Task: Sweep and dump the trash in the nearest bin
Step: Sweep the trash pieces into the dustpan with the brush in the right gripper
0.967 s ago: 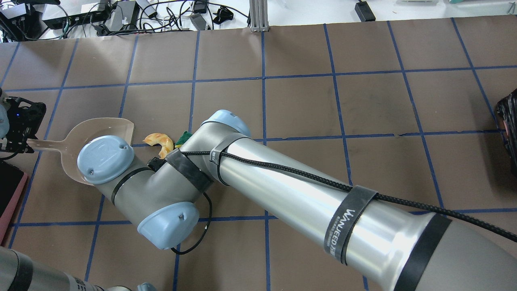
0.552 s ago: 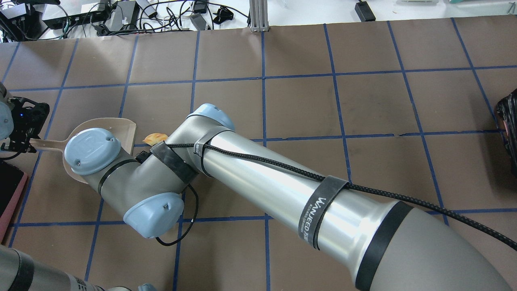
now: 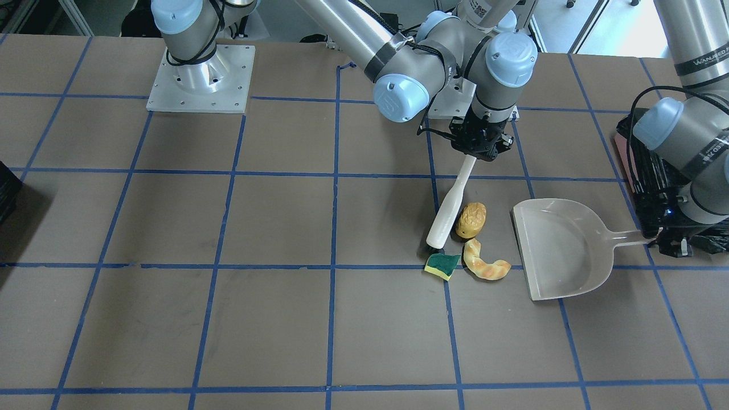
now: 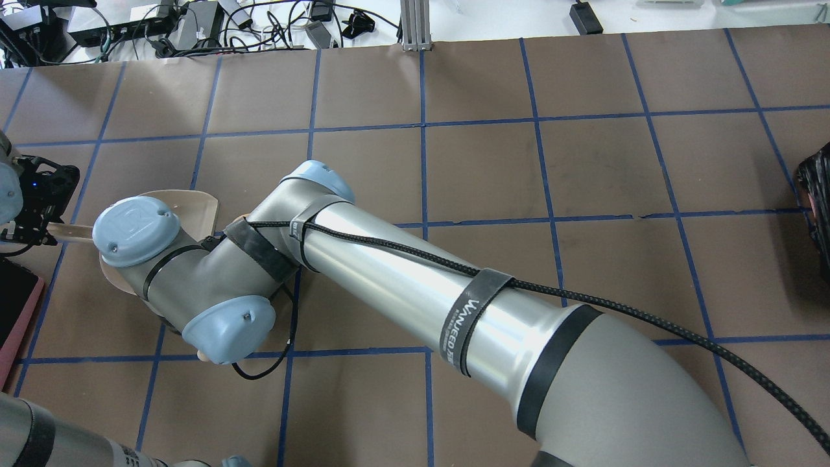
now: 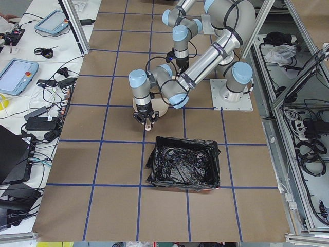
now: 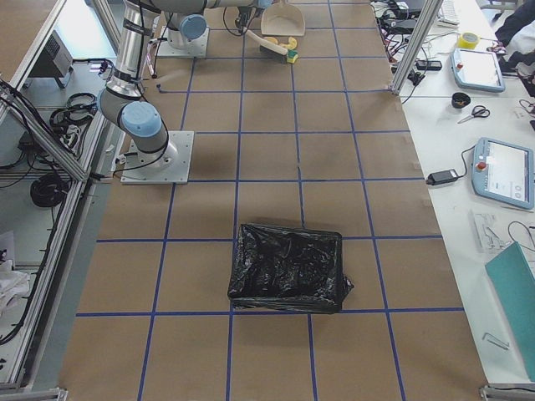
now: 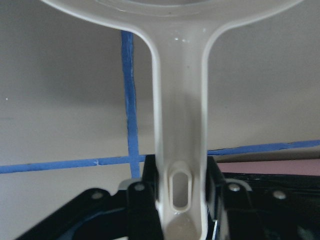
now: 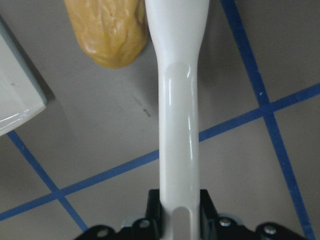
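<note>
In the front-facing view the potato-like piece (image 3: pixel 471 220), the green-and-yellow sponge piece (image 3: pixel 442 265) and the croissant-like piece (image 3: pixel 484 263) lie together just beside the open mouth of the beige dustpan (image 3: pixel 561 247). My right gripper (image 3: pixel 477 149) is shut on the white brush handle (image 3: pixel 450 208); the brush head rests by the sponge and touches the potato (image 8: pixel 112 30). My left gripper (image 3: pixel 655 236) is shut on the dustpan handle (image 7: pixel 181 150), with the pan tilted and its handle held above the table. The pink bin with the black bag (image 5: pixel 182 163) stands behind the left gripper. In the overhead view the right arm hides the trash.
A second black-bagged bin (image 6: pixel 288 267) stands at the table's far right end, seen at the overhead edge (image 4: pixel 818 214). The right arm (image 4: pixel 402 285) stretches low across the table. Cables and electronics (image 4: pixel 162 26) lie beyond the far edge.
My right arm has swung left toward the dustpan, carrying the brush along, and now covers the croissant and sponge in the overhead view. The left gripper and dustpan have barely moved.
</note>
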You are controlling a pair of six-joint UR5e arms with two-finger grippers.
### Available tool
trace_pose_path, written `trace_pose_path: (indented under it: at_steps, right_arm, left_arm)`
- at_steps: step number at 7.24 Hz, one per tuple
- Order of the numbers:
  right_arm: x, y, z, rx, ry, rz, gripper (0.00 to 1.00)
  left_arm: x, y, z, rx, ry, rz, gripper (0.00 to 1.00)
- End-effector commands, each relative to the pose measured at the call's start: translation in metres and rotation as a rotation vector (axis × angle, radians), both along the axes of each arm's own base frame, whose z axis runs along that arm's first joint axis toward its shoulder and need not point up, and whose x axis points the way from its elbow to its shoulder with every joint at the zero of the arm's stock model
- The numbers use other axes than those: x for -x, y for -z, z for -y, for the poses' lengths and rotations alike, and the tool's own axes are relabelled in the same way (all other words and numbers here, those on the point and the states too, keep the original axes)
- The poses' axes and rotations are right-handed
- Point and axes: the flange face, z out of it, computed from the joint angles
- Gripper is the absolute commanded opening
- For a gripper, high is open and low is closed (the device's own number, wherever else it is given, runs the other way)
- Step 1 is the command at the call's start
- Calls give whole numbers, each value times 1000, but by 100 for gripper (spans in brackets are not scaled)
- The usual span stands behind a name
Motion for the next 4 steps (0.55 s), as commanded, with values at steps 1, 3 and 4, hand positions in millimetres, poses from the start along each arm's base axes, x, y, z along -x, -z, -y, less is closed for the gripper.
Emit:
trace_pose_path:
  at_steps: [1,3,4]
  right_arm:
    - [-26,6,20,30,-61,47,0]
    - [-38,6,29,70,-134,88,0]
    - [-41,4,31,102,-190,129,0]
  left_arm:
    - [0,-1,1,13,-1,12,0]
    - [2,2,-1,13,2,11,0]
    - [2,2,-1,13,2,11,0]
